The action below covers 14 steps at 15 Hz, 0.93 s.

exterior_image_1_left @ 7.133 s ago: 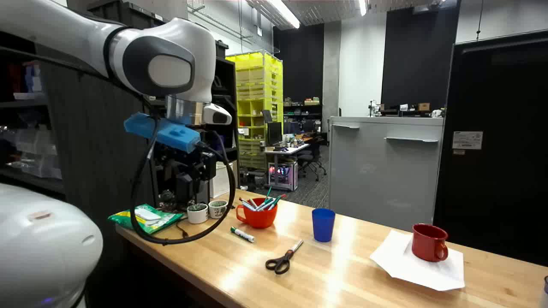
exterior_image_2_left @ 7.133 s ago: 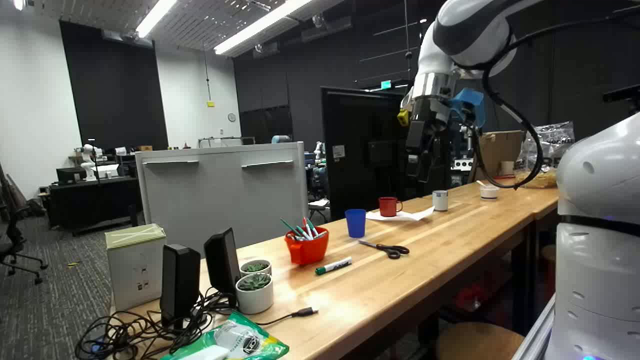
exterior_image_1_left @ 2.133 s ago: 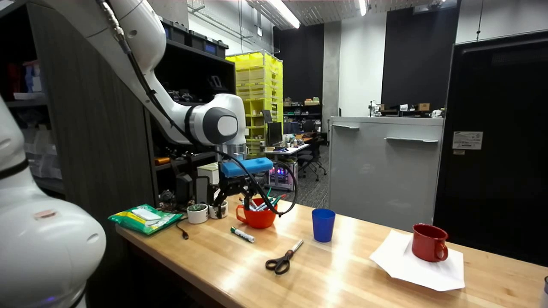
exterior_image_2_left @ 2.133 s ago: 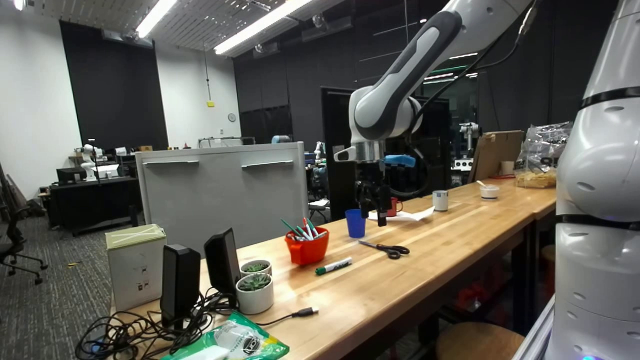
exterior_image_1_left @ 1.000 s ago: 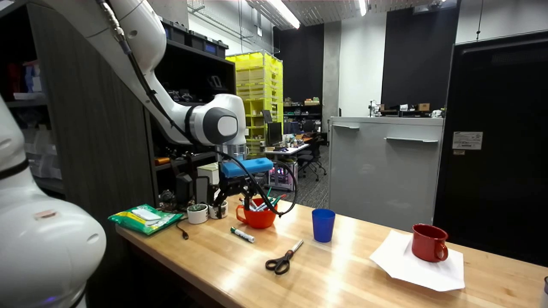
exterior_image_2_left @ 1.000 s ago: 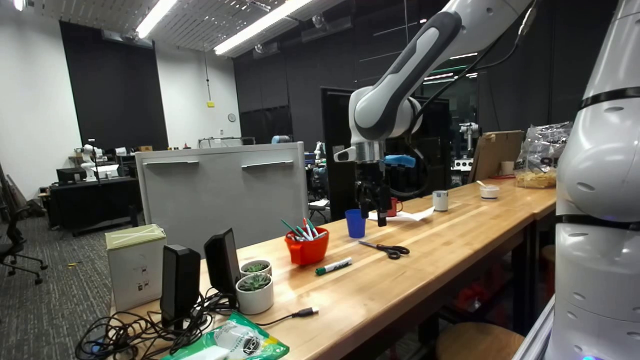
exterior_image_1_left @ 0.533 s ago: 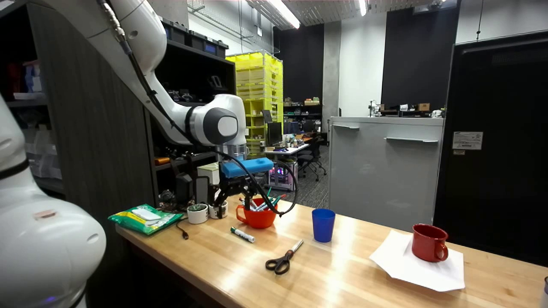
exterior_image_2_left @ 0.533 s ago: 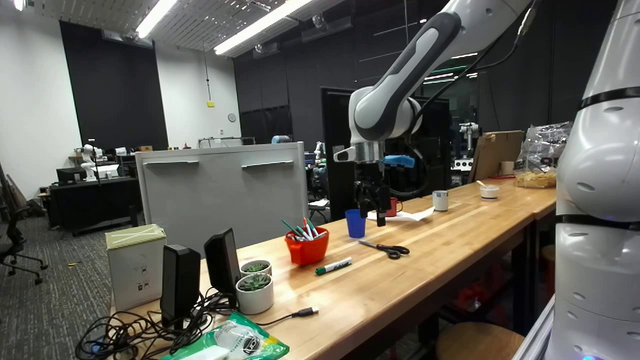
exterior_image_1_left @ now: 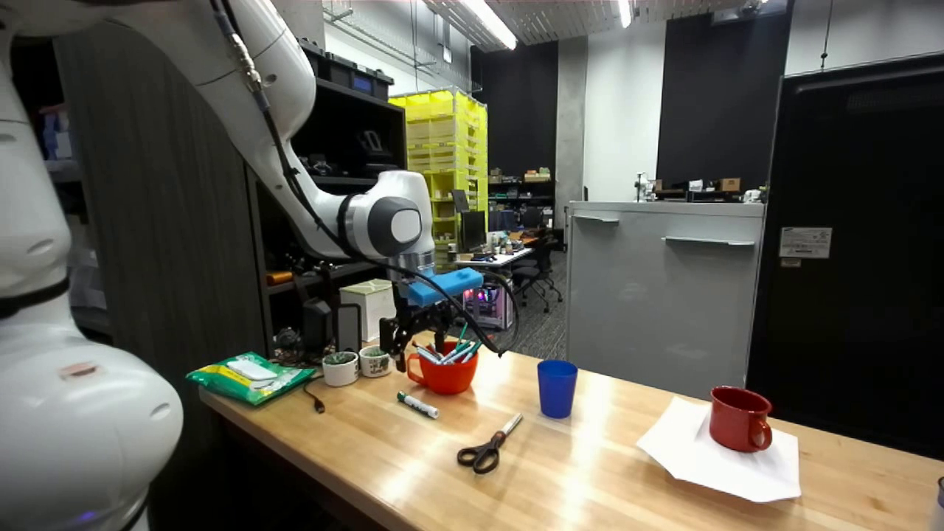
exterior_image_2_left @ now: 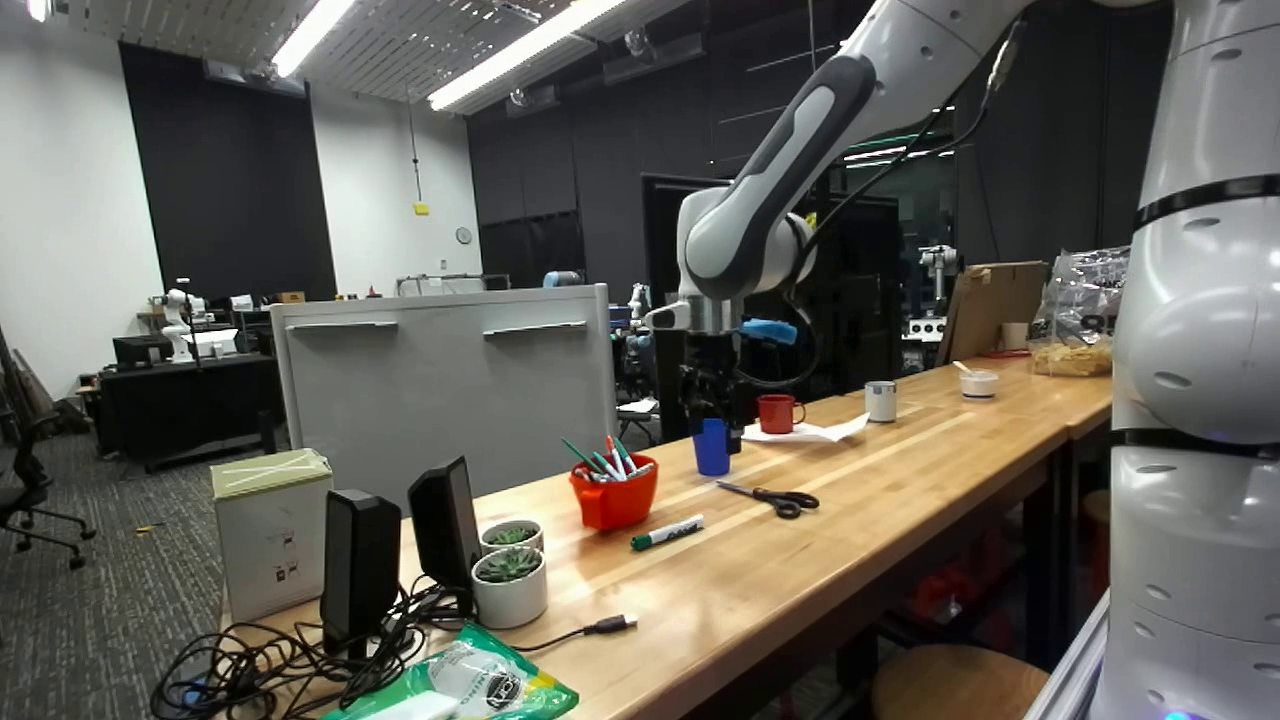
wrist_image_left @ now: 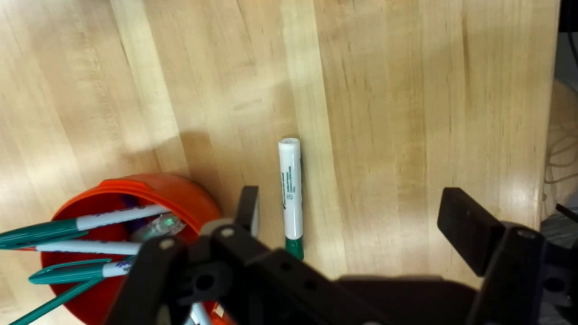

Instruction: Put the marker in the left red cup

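The marker [exterior_image_1_left: 418, 405] is white with a green cap and lies flat on the wooden table; it also shows in an exterior view [exterior_image_2_left: 667, 532]. In the wrist view the marker [wrist_image_left: 291, 189] shows between my fingers, nearer the left one, on the table below. The left red cup [exterior_image_1_left: 450, 376] is orange-red with a handle and holds several markers; it also shows in an exterior view [exterior_image_2_left: 617, 498] and the wrist view [wrist_image_left: 180, 189]. My gripper [wrist_image_left: 350, 203] is open, empty and above the table, close to the cup; it shows in an exterior view [exterior_image_1_left: 420, 360].
A blue cup [exterior_image_1_left: 557, 389] and black-handled scissors [exterior_image_1_left: 487, 446] stand and lie near the marker. A dark red mug [exterior_image_1_left: 740, 418] sits on white paper [exterior_image_1_left: 708, 461]. Two potted plants [exterior_image_2_left: 510, 585], black speakers [exterior_image_2_left: 360, 570], cables and a green bag [exterior_image_2_left: 480, 680] are at one end.
Since 7.1 s ago my arm has come down over the marker area. It stayed still from 2.1 s to 0.5 s ago, then shifted a little toward the red cup. The marker and cups have not moved.
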{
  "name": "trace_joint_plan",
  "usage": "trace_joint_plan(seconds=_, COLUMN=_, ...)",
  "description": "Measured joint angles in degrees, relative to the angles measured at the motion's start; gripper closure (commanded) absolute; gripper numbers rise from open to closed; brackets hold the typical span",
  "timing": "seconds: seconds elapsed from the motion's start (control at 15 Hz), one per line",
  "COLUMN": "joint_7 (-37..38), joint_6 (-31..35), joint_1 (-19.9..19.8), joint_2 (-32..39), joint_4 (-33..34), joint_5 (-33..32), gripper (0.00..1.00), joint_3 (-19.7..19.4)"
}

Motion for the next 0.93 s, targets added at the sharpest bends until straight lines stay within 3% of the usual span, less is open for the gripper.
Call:
trace_joint_plan(seconds=0.33, joint_7=-4.6, joint_6=0.0, joint_1=-0.7, joint_2=6.5, joint_4=3.9, joint_5=2.2, gripper=0.00, joint_3=1.4)
trace_joint_plan(seconds=0.93, joint_7=-5.0, joint_6=0.0, joint_1=-4.6, joint_2=14.2, joint_4=7.6, joint_5=2.4, gripper=0.00, joint_3=5.0)
